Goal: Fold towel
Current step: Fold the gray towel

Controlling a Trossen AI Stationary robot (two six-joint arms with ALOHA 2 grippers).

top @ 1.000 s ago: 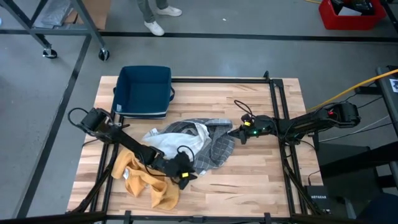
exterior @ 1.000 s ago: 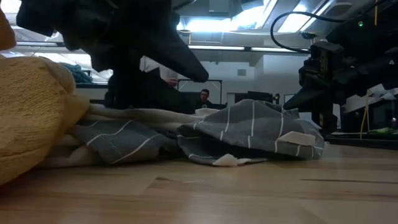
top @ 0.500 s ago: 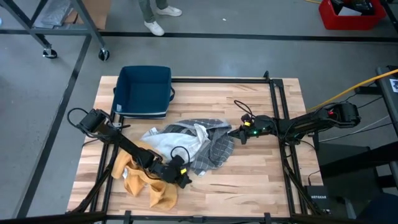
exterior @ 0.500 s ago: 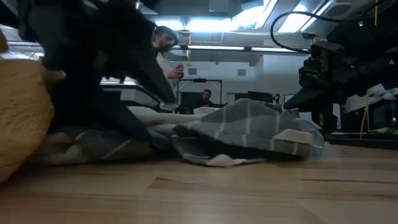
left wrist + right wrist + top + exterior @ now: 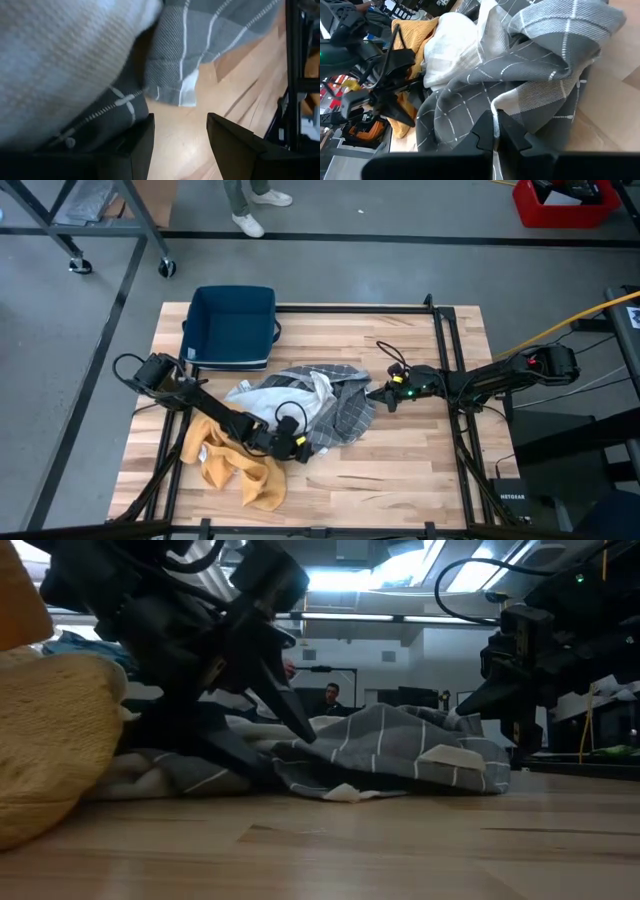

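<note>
A grey checked towel (image 5: pixel 342 412) lies crumpled mid-table, tangled with a white towel (image 5: pixel 268 406). A yellow towel (image 5: pixel 235 470) lies bunched toward the near-left. My left gripper (image 5: pixel 297 446) is open and low at the grey towel's near edge. In its wrist view the fingers (image 5: pixel 135 142) straddle bare wood, with grey cloth (image 5: pixel 200 40) just ahead and the white towel (image 5: pixel 65 50) to one side. My right gripper (image 5: pixel 372 393) sits at the grey towel's right edge, shut on the cloth (image 5: pixel 530 65). My left gripper touches the grey towel's near edge with one finger only; a grey fold (image 5: pixel 107 117) lies against that finger (image 5: pixel 132 145). Nothing is between the fingers. My right gripper pinches the grey towel's right edge at a white hem (image 5: pixel 493 117), reaching level from the table's right. The cloth lies slack on the table.
A dark blue bin (image 5: pixel 233 326) stands at the far-left of the table. A black frame rail (image 5: pixel 445 370) crosses the right side, beside a cable (image 5: pixel 392 360). Bare wood (image 5: pixel 400 470) shows near-right. A person's feet (image 5: pixel 250 220) are on the floor beyond.
My left gripper has moved from beside the yellow towel toward the far edge, up against the grey towel's near edge. That near edge has bunched back a little toward the far side. My right arm has kept still.
</note>
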